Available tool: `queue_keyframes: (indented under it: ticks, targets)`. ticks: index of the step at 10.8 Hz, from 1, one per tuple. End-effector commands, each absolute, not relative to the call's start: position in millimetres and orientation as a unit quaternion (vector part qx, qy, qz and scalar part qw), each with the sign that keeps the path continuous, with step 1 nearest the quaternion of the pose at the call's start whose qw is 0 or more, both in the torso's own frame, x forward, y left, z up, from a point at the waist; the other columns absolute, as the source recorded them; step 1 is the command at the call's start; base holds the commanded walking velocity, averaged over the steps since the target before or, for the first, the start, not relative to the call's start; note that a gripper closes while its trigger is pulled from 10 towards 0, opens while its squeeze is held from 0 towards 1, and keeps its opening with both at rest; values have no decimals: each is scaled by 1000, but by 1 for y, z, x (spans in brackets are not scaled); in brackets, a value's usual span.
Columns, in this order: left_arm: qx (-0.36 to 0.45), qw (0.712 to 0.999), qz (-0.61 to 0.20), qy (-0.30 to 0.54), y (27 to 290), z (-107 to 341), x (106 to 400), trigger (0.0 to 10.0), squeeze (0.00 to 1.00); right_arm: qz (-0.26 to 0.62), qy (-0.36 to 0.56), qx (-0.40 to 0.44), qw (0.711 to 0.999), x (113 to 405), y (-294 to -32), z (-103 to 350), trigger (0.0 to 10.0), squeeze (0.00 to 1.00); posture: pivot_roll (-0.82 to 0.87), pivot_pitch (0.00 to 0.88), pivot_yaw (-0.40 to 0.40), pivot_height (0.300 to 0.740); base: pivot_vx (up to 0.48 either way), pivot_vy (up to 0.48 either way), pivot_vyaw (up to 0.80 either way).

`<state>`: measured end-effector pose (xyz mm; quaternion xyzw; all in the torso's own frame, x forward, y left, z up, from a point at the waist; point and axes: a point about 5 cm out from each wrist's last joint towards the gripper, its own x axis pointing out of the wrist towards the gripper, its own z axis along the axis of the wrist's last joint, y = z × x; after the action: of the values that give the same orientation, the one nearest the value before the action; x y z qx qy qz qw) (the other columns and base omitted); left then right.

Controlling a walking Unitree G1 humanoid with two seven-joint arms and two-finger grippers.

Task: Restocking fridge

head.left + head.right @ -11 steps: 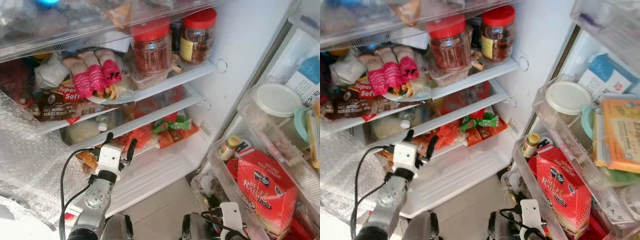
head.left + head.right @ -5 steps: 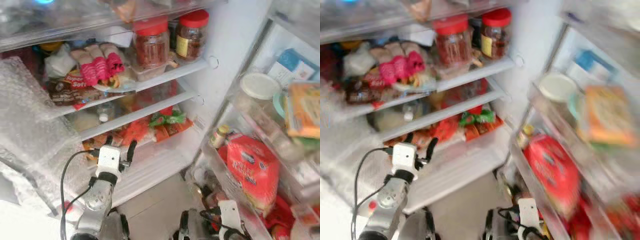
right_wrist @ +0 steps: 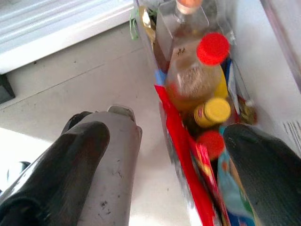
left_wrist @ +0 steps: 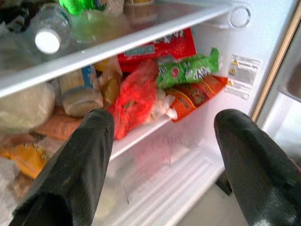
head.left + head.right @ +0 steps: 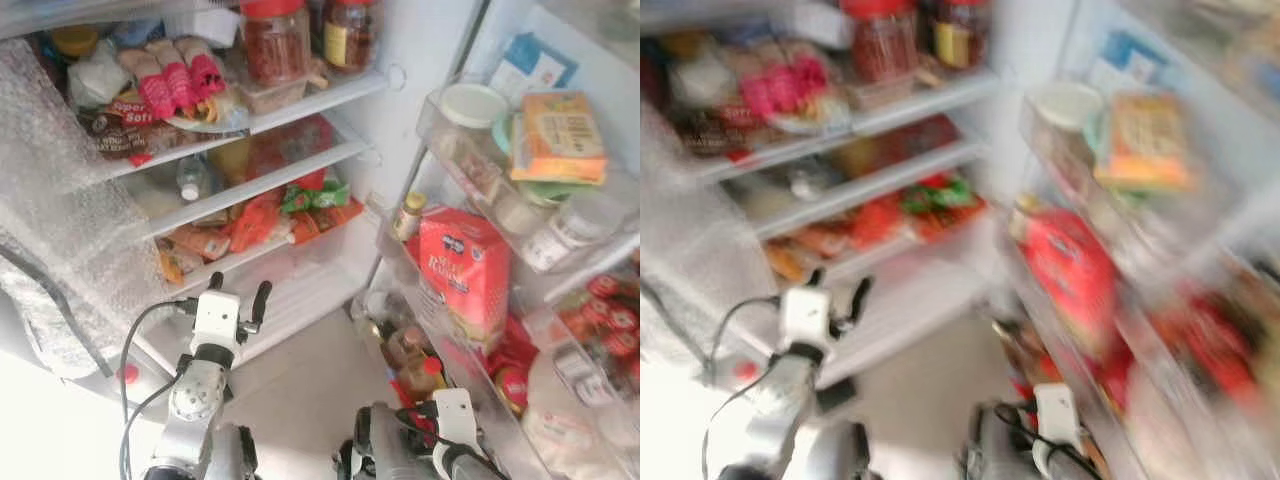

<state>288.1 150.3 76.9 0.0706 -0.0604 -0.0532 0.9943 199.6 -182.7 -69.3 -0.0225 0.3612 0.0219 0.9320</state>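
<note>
Left gripper (image 5: 236, 288) raised before open fridge (image 5: 330, 290), fingers spread, empty, facing red bag (image 4: 134, 101) on lower shelf; right gripper (image 3: 164, 155) low by door bottles (image 3: 197, 77), fingers apart

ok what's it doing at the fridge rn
The robot stands at the open fridge, holding nothing. Its left gripper is raised, fingers open, toward the lower shelf with the red and green packets. The right gripper hangs low, open, beside the door's bottom bin of bottles. No item is being stocked yet.
</note>
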Motion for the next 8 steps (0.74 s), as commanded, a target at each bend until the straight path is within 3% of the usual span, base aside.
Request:
queue_keyframes:
  ticks: [1, 5, 8]
  targets:
    - [71, 995, -46, -47, 154, 72, 285, 10000, 0, 16, 466, -19, 885, 146, -185, -97, 10000, 0, -125, 208, -11, 633, -285, 0, 0]
    - [92, 995, -26, 17, 170, 46, 279, 10000, 0, 5, 466, -16, 884, 145, -186, -98, 10000, 0, -130, 192, -11, 633, -300, 0, 0]
    - [93, 968, 28, 233, 200, -11, 269, 10000, 0, 3, 467, -15, 884, 146, -186, -98, 10000, 0, -127, 199, -12, 633, 0, 0, 0]
